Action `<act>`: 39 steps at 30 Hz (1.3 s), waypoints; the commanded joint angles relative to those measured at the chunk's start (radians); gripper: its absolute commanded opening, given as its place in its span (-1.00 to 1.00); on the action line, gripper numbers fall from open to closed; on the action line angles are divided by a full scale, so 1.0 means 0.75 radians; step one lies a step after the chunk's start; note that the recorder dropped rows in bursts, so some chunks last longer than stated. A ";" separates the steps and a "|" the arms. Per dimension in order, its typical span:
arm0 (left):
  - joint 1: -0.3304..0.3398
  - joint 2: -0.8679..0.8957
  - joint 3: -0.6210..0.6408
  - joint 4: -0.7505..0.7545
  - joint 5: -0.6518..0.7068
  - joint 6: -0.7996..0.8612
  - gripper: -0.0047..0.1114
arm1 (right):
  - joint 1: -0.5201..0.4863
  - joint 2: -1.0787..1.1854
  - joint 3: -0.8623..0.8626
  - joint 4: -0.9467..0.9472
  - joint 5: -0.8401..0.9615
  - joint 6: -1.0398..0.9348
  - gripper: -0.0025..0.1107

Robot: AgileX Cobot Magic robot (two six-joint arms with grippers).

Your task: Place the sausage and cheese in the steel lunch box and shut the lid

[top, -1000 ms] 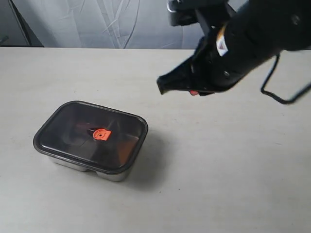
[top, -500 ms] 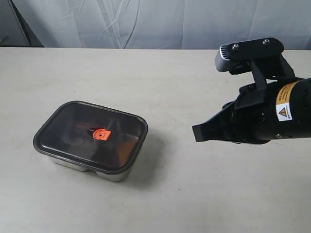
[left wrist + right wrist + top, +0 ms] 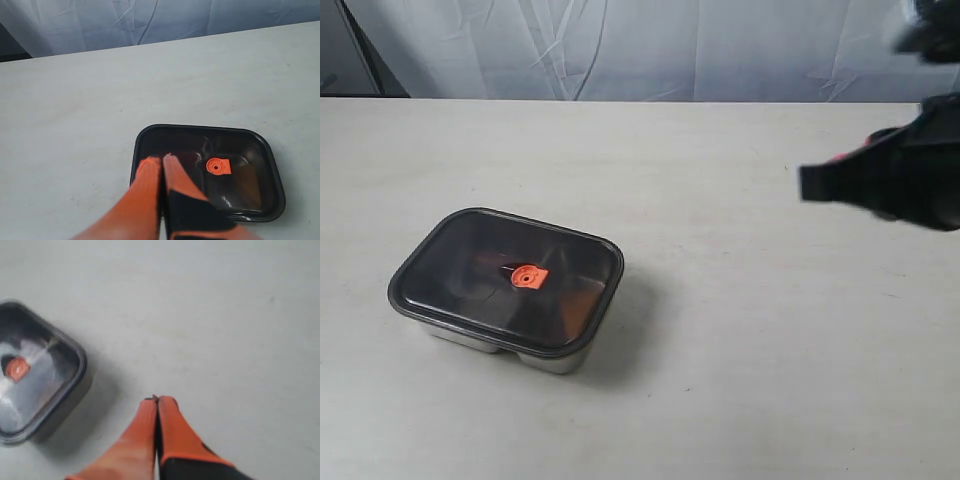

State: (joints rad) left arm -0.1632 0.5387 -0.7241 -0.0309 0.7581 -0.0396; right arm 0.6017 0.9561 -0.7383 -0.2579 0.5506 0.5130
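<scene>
- Exterior view — one steel lunch box [image 3: 548, 361] sits on the surface [image 3: 740, 350], left of centre, one lid [image 3: 470, 262] seated on top.
- Two grippers — left gripper [image 3: 162, 159] and right gripper [image 3: 157, 399] — each with jaws pressed together.

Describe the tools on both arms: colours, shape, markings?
Left tool: two long orange fingers tapering to blunt tips, black covering low on one. Right tool: same orange tapered pair, black at the base. In the exterior view the right arm is black and blurred; no cable or label legible.
</scene>
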 commanded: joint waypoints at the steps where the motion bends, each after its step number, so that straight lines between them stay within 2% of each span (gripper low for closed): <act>1: 0.002 -0.005 0.005 0.053 -0.004 -0.006 -0.91 | -0.296 -0.240 0.007 -0.002 -0.015 -0.080 -0.97; 6: 0.002 -0.005 0.005 0.082 -0.004 -0.006 -0.91 | -0.661 -0.548 0.007 -0.002 0.013 -0.278 -0.97; 10: 0.002 -0.005 0.005 0.082 -0.004 -0.006 -0.91 | -0.787 -0.718 0.007 -0.007 0.154 -0.336 -0.97; 15: 0.002 -0.005 0.005 0.082 -0.004 -0.006 -0.91 | -0.787 -0.757 0.024 -0.002 0.247 -0.360 -0.97; 18: 0.002 -0.005 0.005 0.082 -0.004 -0.006 -0.91 | -0.787 -0.767 0.133 0.022 0.060 -0.372 -0.97; 22: 0.002 -0.005 0.005 0.082 -0.004 -0.006 -0.91 | -0.787 -0.872 0.388 0.141 -0.250 -0.474 -0.97; 25: 0.002 -0.005 0.005 0.082 -0.004 -0.006 -0.91 | -0.787 -0.962 0.570 0.222 -0.389 -0.505 -0.97; 31: 0.002 -0.005 0.005 0.082 -0.004 -0.006 -0.91 | -0.787 -1.103 0.823 0.303 -0.448 -0.521 -0.97; 35: 0.002 -0.005 0.005 0.082 -0.004 -0.006 -0.91 | -0.787 -1.160 0.908 0.325 -0.462 -0.524 -0.97; 39: 0.002 -0.005 0.005 0.082 -0.004 -0.006 -0.91 | -0.787 -1.205 0.956 0.420 -0.462 -0.654 -0.97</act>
State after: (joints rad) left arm -0.1632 0.5387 -0.7241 0.0259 0.7597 -0.0396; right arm 0.0163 0.0725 -0.0410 0.0114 0.2231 0.0884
